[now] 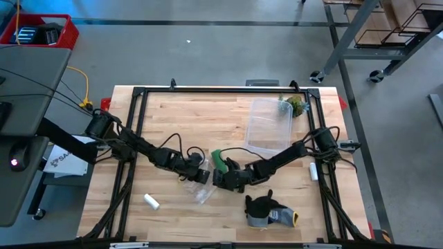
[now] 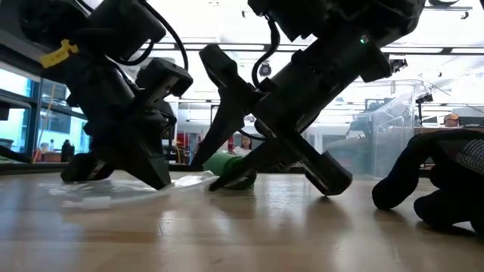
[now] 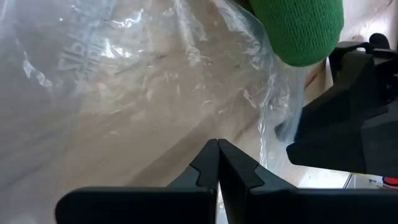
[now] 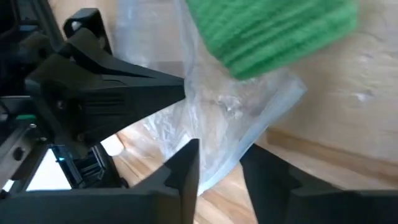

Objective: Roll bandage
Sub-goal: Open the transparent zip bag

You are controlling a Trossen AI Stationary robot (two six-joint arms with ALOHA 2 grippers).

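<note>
Bandage, bright green soft fabric roll (image 1: 219,160), lies mid-table on the crinkled clear plastic bag (image 1: 201,190). Left gripper (image 3: 217,163) is closed on the film; right gripper (image 4: 219,163) straddles it, jaws apart. Risk: film drags, roll slips away.

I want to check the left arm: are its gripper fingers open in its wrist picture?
No, the left gripper has both fingertips pressed together, on clear plastic.
</note>
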